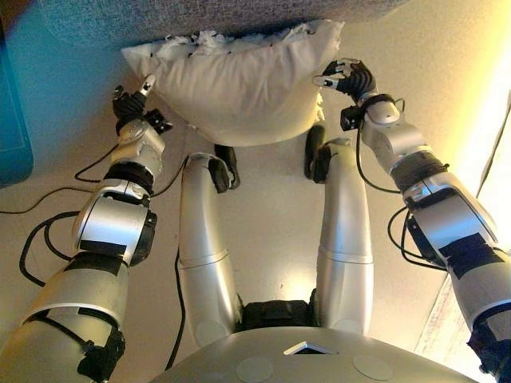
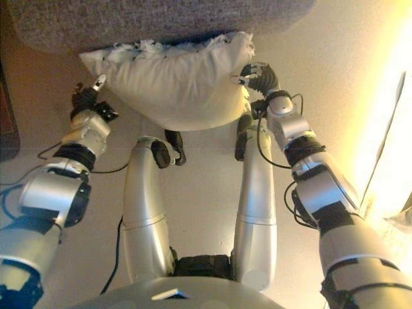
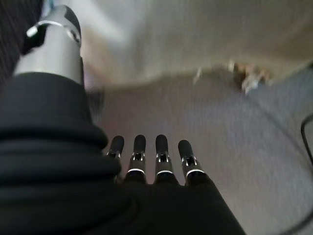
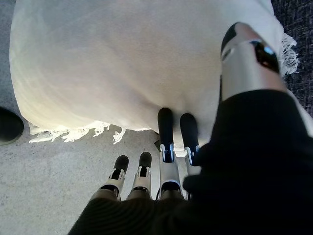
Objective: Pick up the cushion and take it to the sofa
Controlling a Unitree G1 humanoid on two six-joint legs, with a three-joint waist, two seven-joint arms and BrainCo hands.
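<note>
A white cushion point(image 1: 239, 80) with a fringed edge rests against the front of the grey sofa point(image 1: 160, 20) at the far side of the view. My left hand point(image 1: 132, 105) is beside the cushion's left end, a little apart from it, with relaxed fingers point(image 3: 139, 147) and nothing in it. My right hand point(image 1: 349, 77) is at the cushion's right corner. In the right wrist view its straight fingers point(image 4: 165, 122) touch the cushion point(image 4: 112, 68) and its thumb point(image 4: 244, 54) lies against the cushion's side.
A teal object point(image 1: 12, 120) stands at the left edge by the sofa. Pale floor point(image 1: 271, 239) lies below the cushion. A pale cloth edge point(image 1: 447, 327) and bright light run along the right side.
</note>
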